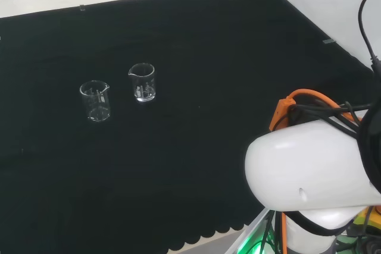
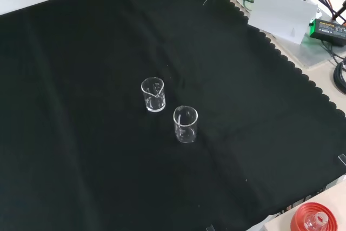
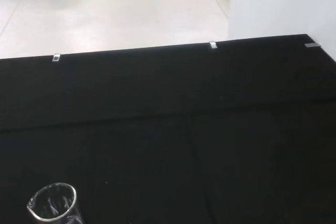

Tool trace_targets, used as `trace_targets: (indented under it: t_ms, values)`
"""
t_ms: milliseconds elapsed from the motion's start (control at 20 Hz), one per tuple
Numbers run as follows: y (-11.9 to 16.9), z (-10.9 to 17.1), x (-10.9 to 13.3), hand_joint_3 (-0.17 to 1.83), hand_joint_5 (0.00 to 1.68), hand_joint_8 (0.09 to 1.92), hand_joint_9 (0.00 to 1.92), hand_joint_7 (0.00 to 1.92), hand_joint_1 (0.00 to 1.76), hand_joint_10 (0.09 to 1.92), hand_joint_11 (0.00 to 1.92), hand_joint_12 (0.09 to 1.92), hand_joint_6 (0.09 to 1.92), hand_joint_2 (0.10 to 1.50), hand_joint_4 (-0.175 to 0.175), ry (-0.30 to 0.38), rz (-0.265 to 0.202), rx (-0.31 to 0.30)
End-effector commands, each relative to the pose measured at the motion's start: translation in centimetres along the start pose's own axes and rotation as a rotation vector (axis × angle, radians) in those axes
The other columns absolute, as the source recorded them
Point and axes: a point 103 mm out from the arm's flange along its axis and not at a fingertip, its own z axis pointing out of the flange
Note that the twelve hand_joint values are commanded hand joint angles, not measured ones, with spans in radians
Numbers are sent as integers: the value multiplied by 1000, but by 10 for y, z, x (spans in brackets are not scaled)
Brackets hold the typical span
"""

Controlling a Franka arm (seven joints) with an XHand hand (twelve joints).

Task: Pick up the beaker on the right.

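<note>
While the black cloth [image 1: 196, 165] covers most of the bench, we see its scalloped near edge in the head view, and small clips along its far edge. Next in size is our arm's white link [image 1: 309, 168], which stands at the head view's right, by the cloth's near right corner, with orange and black cables [image 1: 309, 105] draped over it. We cannot tell how our hand's fingers are set. Two clear glass beakers stand upright near the cloth's middle, close together but apart, both seemingly empty. In the head view the right beaker [image 1: 143, 82] sits slightly farther from the near edge than the left beaker [image 1: 96, 100]; in the front view they appear as the upper left beaker and the lower right beaker [image 2: 185, 124]. Smallest, a red ribbed ring [image 2: 319, 217] with a glass piece in it sits off the cloth at the front view's lower right corner.
</note>
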Motion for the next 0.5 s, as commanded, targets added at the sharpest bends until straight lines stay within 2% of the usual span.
trace_targets:
  t_ms: [50, 500]
  values:
    - [23, 39, -2, -15, 187, 626, 114, 81, 412, 766, 0, 1074, 87, 1199, -56, 45, -34, 20]
    - [73, 116, -15, -126, 204, 695, 173, 112, 614, 781, 0, 1198, 87, 1095, -68, 97, -74, 102]
